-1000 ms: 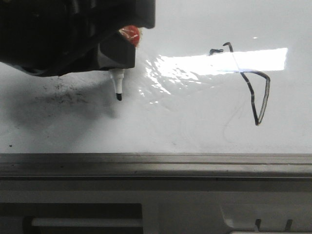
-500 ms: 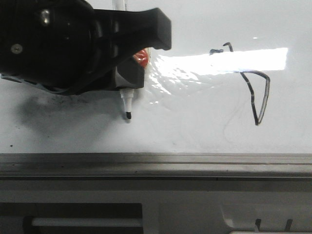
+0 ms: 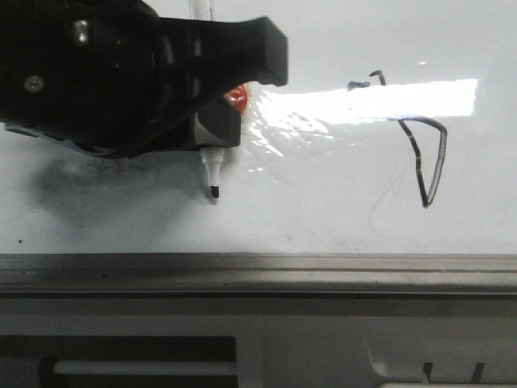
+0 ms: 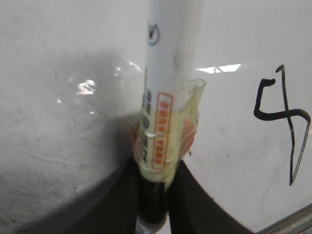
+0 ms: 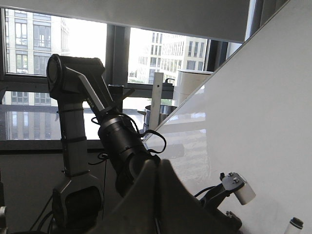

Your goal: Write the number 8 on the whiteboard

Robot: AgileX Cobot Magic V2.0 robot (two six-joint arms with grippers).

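While its bulk hides much of the glossy white whiteboard [image 3: 339, 210], the black left gripper [image 3: 212, 133] pinches a white taped marker [image 4: 165, 112].
Its dark tip touches the board; the thin black, half-faded number 8 [image 3: 416, 141] lies well apart; right gripper's state cannot be told.

One whiteboard [image 3: 323, 218], one marker [image 3: 212, 176], one drawn 8 [image 3: 420, 153], one gripper [image 3: 212, 137] in front view, one other arm [image 5: 92, 131] in right wrist view

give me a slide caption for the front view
Left tool holding a white marker tip-down on the glossy whiteboard, left of a partial black figure.
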